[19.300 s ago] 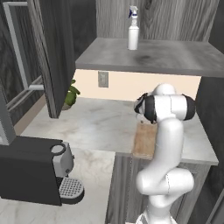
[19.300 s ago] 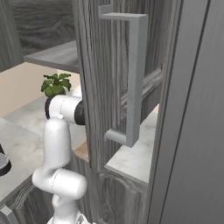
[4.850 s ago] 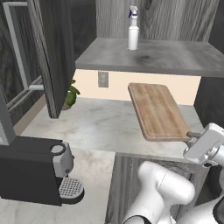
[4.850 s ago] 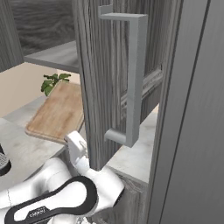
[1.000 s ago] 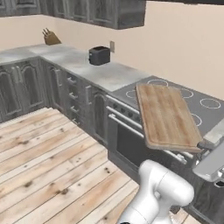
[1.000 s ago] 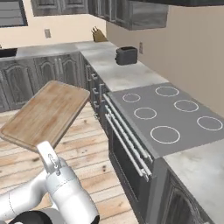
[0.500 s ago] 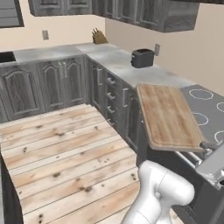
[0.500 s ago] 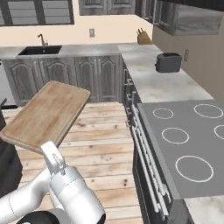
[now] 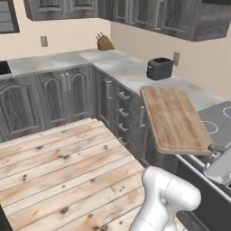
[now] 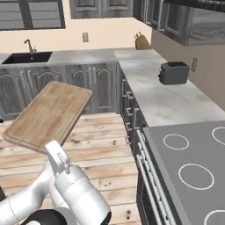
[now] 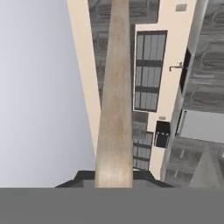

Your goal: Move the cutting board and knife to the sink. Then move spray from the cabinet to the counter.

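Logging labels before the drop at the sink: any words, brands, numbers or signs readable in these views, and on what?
None: no readable text in any view.
cutting board: plain wood, unmarked.
toaster: no brand shows.
stove top: burner rings only, no numbers.
wall outlet: blank.
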Tool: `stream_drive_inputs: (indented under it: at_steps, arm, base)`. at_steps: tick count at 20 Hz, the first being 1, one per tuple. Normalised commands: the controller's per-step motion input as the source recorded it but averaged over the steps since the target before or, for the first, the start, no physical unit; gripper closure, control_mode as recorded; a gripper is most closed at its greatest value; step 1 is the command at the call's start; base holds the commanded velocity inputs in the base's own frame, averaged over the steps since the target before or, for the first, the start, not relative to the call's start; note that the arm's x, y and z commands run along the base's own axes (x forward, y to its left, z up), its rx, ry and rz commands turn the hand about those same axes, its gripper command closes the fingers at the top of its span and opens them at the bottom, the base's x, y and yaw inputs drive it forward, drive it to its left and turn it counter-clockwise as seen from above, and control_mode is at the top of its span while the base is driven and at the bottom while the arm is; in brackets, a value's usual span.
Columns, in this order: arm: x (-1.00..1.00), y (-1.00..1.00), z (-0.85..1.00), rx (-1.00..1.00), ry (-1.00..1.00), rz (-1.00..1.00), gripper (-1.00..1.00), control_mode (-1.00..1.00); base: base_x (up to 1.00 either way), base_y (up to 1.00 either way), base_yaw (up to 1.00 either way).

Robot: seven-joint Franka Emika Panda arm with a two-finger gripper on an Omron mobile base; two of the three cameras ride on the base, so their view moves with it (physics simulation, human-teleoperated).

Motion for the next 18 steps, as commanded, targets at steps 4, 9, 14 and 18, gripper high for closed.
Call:
stream_drive_inputs:
  at_steps: [4,9,14,18]
  arm:
    - [0.00,0.00,0.00,0.00,0.00,0.00,1.00,1.00]
    - [0.00,0.00,0.00,0.00,0.00,0.00,1.00,1.00]
    - [0.00,0.00,0.00,0.00,0.00,0.00,1.00,1.00]
    - [0.00,0.00,0.00,0.00,0.00,0.00,1.00,1.00]
  base:
    - [1.00,0.80,-0.15]
    - [1.00,0.98,-0.05]
    - [1.00,0.36,0.31]
    - [1.00,0.00,0.48]
